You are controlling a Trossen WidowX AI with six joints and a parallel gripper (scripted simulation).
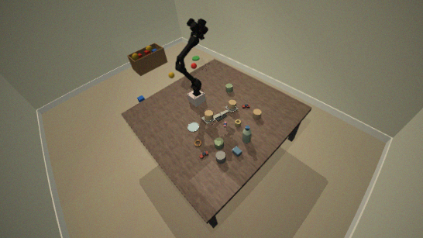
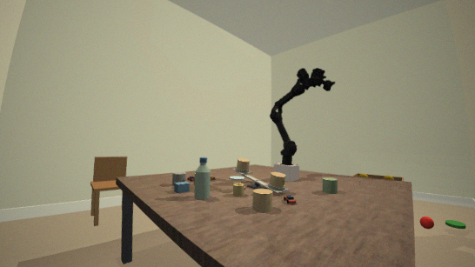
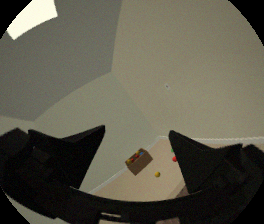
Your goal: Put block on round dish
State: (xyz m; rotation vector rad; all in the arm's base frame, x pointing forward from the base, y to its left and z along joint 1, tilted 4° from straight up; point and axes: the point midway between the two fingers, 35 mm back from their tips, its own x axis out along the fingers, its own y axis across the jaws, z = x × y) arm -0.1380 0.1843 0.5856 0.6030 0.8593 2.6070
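The pincer (image 2: 329, 84) hangs spread and empty, high above the worktop (image 2: 348, 230). Each cup (image 1: 208, 115) looks light, stiff, likely slippery; grip its sides.

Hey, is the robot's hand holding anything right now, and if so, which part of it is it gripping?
Nothing is held. The hand is open and raised high above the table, far from both cups on the balance.
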